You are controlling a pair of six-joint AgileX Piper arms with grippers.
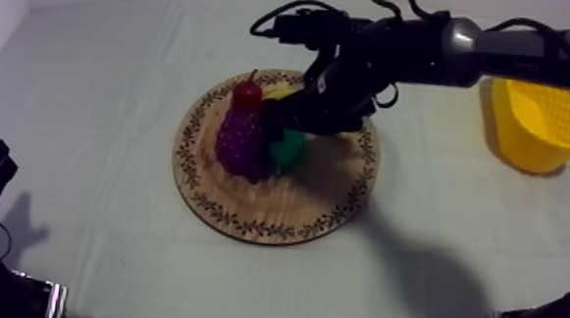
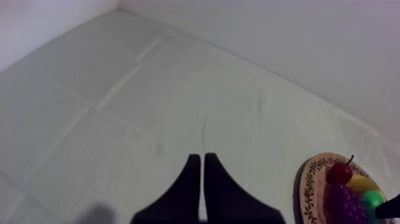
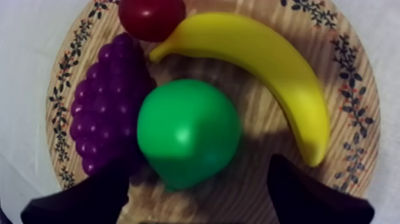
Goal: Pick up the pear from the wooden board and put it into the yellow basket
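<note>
Your top camera looks down at a slant on most of the grey-white cloth desk. Your left wrist camera sits low and far off, facing across it. Your right wrist camera looks down from very near. All three share the round wooden board with patterned rim.

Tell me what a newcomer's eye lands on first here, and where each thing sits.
First comes the bright fruit crowded on the wooden board mid-table: a green pear beside purple grapes, with a small red fruit and a banana. Next, the right gripper hangs open over the pear, a finger at each side. The yellow basket stands at the table's far right.
</note>
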